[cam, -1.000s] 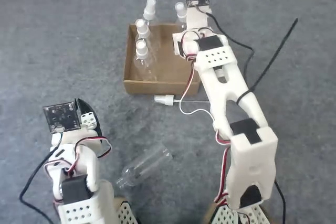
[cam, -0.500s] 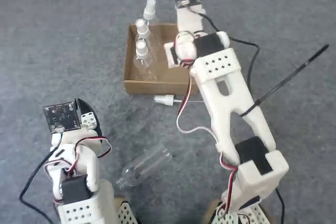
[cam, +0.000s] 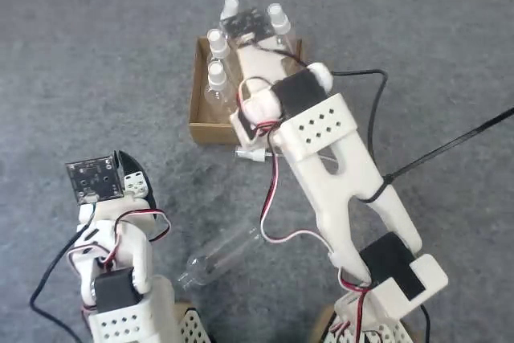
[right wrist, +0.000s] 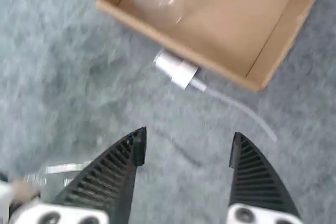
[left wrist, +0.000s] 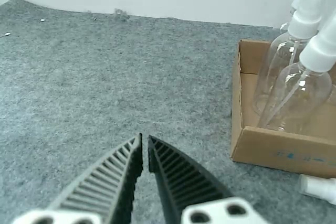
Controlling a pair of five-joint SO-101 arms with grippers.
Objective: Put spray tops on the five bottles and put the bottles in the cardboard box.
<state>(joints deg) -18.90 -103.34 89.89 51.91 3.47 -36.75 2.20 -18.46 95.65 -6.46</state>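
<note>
The cardboard box (cam: 210, 132) holds four upright clear bottles with white spray tops (cam: 217, 78). Two of these capped bottles (cam: 279, 16) stand in the back of it. A bottle without a top (cam: 222, 255) lies on its side near the front of the table. A loose spray top (cam: 250, 153) with its thin tube lies before the box's front wall. My right arm stretches over the box; its gripper (right wrist: 186, 145) is open above the carpet, a little short of the spray top (right wrist: 176, 70) and the box (right wrist: 251, 78). My left gripper (left wrist: 145, 141) is shut and holds nothing, low at the front left (cam: 132, 173).
Grey carpet covers the table. A black cable (cam: 450, 144) and white and red wires trail off the right arm. The left wrist view has the box (left wrist: 262, 150), its bottles (left wrist: 300, 92) and the spray top (left wrist: 318, 187) off to one side, with open carpet ahead.
The right arm has swung left from the box's back right corner to lie across the box, covering part of it. The left arm, bottles and spray top have stayed put.
</note>
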